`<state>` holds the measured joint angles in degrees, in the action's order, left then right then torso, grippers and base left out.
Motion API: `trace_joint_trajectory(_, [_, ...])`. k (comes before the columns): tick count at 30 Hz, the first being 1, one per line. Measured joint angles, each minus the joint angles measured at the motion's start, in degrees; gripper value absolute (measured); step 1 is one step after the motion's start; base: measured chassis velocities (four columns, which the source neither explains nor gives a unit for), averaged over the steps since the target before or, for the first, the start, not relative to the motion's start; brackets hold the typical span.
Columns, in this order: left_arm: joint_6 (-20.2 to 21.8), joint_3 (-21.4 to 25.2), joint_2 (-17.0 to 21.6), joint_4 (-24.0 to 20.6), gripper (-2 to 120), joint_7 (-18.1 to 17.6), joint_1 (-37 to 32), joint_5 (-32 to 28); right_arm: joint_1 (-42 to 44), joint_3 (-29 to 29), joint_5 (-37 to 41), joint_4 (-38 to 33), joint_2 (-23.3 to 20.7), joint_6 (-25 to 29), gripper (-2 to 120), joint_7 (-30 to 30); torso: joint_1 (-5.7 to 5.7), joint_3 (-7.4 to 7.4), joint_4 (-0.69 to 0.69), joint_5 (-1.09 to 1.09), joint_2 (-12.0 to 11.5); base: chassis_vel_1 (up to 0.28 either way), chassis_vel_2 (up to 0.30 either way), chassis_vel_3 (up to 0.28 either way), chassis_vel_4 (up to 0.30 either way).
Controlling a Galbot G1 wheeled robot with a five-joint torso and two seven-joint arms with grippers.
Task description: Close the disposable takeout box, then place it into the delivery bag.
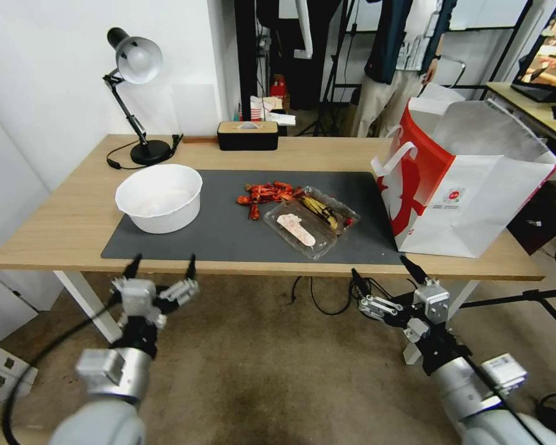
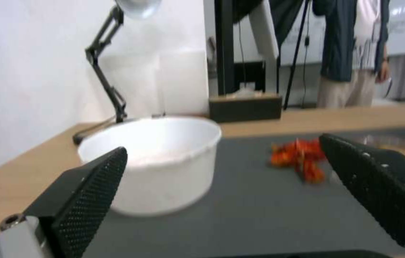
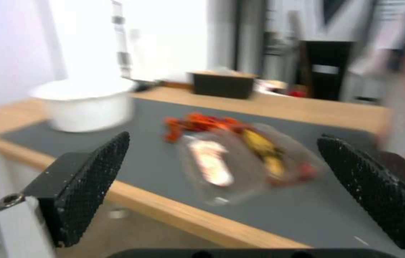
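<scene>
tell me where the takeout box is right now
In the head view the takeout box lies open on the grey mat, right of centre, between the red food scraps and the delivery bag.

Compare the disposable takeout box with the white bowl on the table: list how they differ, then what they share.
The disposable takeout box is clear, rectangular and shallow; the white bowl is opaque, round and deeper. The box lies open in two halves holding pink, yellow and red food; the bowl is one piece. The box sits nearer the delivery bag. Both rest on the grey mat.
</scene>
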<state>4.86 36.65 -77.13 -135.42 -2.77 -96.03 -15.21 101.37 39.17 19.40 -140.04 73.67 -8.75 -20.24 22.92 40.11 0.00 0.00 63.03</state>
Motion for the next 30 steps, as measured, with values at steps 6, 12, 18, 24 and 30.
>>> trace_joint_trajectory(6, [2.7, 2.8, 4.6, -2.0, 100, -1.5, 3.8, -8.1, -0.4, 3.1, 6.3, -2.5, -4.3, -2.4, 100, -6.5, 0.0, 0.0, 0.02, -0.03, 0.0, 0.0, 0.0, 0.0, 0.0])
trace_joint_trajectory(12, [3.0, 4.0, 6.3, -3.8, 100, -0.6, 3.6, -12.0, -0.4, 5.2, 3.7, -2.3, -4.6, -1.8, 100, -4.9, 0.0, 0.0, 0.01, 0.0, 0.0, 0.0, 0.0, 0.0, 0.0])
trace_joint_trajectory(18, [2.8, 4.2, 6.6, -4.3, 100, 1.1, 2.5, -12.0, -0.7, 6.8, 3.6, -1.0, -4.8, -1.4, 100, -1.1, 0.0, 0.0, 0.01, 0.01, 0.0, 0.0, 0.0, 0.0, 0.0])
trace_joint_trajectory(24, [2.5, 4.4, 6.8, -4.4, 100, 3.1, 1.6, -11.9, -0.7, 6.5, 3.4, -0.8, -4.3, -1.2, 100, 0.3, 0.0, 0.0, 0.01, 0.0, 0.0, 0.0, 0.0, 0.0, 0.0])
trace_joint_trajectory(30, [2.3, 4.4, 6.9, -4.1, 100, 4.9, 0.9, -11.3, -0.7, 6.1, 3.8, -0.8, -4.4, -0.9, 100, 0.4, 0.0, 0.0, 0.0, -0.01, 0.0, 0.0, 0.0, 0.0, 0.0])
